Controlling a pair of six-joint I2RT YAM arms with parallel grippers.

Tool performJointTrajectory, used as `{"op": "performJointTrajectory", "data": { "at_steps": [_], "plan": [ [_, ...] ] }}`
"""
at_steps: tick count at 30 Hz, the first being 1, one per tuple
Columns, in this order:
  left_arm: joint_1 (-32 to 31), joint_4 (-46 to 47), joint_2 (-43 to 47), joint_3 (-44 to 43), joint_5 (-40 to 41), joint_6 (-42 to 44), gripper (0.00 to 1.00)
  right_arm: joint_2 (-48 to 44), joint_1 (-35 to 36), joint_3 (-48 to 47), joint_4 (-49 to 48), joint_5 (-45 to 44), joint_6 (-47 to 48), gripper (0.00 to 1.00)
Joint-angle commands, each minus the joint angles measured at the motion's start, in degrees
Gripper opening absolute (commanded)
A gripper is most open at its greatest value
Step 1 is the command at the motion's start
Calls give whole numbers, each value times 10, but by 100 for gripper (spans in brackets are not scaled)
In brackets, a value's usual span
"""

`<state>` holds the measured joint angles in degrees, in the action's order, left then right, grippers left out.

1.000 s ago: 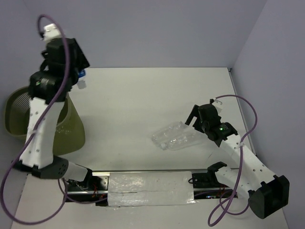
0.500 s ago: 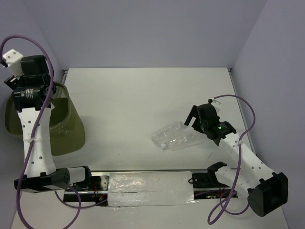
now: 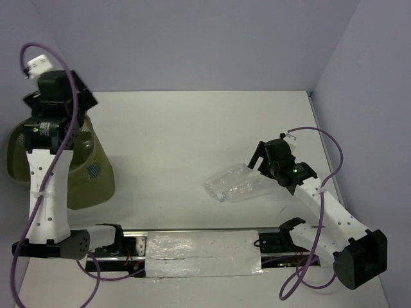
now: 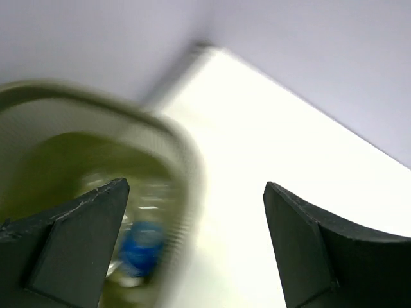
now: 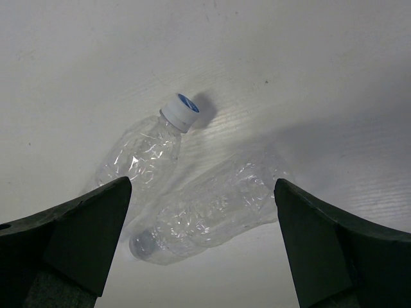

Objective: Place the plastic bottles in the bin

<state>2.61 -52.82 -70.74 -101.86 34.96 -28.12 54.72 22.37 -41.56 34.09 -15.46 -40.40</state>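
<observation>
The olive-green bin (image 3: 96, 183) stands at the table's left edge. My left gripper (image 4: 196, 186) hangs open over its rim (image 4: 187, 151), nothing between the fingers. Inside the bin lies a blurred clear bottle with a blue label (image 4: 139, 247), also faintly seen through the mesh (image 3: 94, 170). Two clear plastic bottles (image 3: 234, 184) lie side by side on the table right of centre. One has a white and blue cap (image 5: 144, 154), the other is ribbed (image 5: 212, 208). My right gripper (image 5: 202, 181) hovers open just above them, a finger on each side, touching neither.
Lilac walls close the table at the back and right (image 3: 359, 96). A taped plastic strip (image 3: 202, 253) runs along the near edge between the arm bases. Purple cables (image 3: 337, 157) loop off both arms.
The left arm swung from beside the bin to above it, then opened; the blue-label bottle it held now lies in the bin. The right arm and the two bottles have not moved.
</observation>
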Motion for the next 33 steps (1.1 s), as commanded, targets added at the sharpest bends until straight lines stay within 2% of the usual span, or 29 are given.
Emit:
{"op": "performJointTrajectory", "data": {
  "at_steps": [1,2,3,4,5,9,11,15,16,20,22,25,29,33],
  "plan": [
    [-153,-5,-25,-59,2,40,99,-2,4,-27,-3,-30,2,100],
    [-186,-17,-48,-69,3,35,99,-4,4,-29,0,-46,2,100],
    [-256,-32,-59,-68,3,32,99,-8,4,-34,3,-51,2,100],
    [-290,-33,-68,-62,-2,31,99,-17,3,-36,9,-58,1,100],
    [-356,-33,-87,-44,1,23,99,-24,3,-40,13,-69,-1,100],
    [-464,-17,-148,-4,-30,10,99,-65,4,-34,28,-83,-9,100],
    [-492,5,-173,19,-52,4,99,-89,2,-27,34,-84,-12,100],
    [-507,79,-196,71,-185,15,99,-114,3,-13,68,-68,-27,100],
    [-512,96,-208,85,-196,22,99,-116,4,-10,78,-69,-48,100],
    [-533,89,-243,86,-169,15,99,-145,3,17,155,-88,-144,100],
    [-533,86,-246,90,-153,10,99,-162,4,36,163,-66,-212,100],
    [-533,83,-241,96,-140,3,99,-200,3,96,128,15,-299,100],
    [-533,81,-235,108,-126,-8,99,-232,3,210,-13,89,-368,100],
    [-533,79,-226,124,-122,-14,99,-208,3,227,-43,87,-376,100]
  ]
}}
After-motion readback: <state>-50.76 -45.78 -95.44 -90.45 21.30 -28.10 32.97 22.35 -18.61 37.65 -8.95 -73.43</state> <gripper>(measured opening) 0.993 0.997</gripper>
